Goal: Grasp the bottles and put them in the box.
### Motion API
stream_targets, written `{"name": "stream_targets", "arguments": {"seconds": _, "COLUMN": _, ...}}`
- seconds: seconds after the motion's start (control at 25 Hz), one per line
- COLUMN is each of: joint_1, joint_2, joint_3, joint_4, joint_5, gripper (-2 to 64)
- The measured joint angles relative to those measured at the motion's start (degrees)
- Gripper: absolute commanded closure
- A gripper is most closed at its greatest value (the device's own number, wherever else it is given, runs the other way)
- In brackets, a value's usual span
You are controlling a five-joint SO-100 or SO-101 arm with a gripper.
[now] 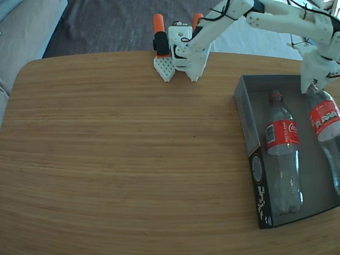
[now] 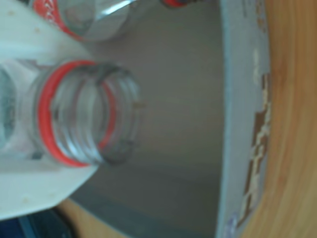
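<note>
Wooden table [image 1: 117, 154], box [image 1: 245, 119] at fixed view's right, one bottle [image 1: 281, 151] lying inside, gripper [image 1: 311, 87] clamped on second bottle's [image 1: 325, 119] neck over the box, wrist view alone showing its capless open mouth [image 2: 86, 119] and red ring.

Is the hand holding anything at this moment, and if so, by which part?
Yes: the hand holds the right-hand bottle by its open neck, at the red ring. The bottle's body already lies over the box.
</note>
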State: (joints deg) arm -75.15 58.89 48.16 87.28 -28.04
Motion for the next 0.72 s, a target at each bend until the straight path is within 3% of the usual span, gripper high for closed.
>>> {"name": "stream_targets", "arguments": {"seconds": 0.44, "joint_1": 0.8, "joint_2": -1.1, "joint_3": 0.0, "joint_4": -2.2, "joint_5": 0.2, "gripper": 59.6}}
{"name": "stream_targets", "arguments": {"seconds": 0.48, "joint_1": 0.8, "joint_2": -1.1, "joint_3": 0.0, "joint_4": -2.4, "joint_5": 0.2, "gripper": 55.4}}
{"name": "stream_targets", "arguments": {"seconds": 0.64, "joint_1": 1.1, "joint_2": -1.1, "joint_3": 0.0, "joint_4": -1.7, "joint_5": 1.0, "gripper": 25.9}}
{"name": "stream_targets", "arguments": {"seconds": 0.72, "joint_1": 1.7, "joint_2": -1.1, "joint_3": 0.0, "joint_4": -1.5, "joint_5": 3.6, "gripper": 24.8}}
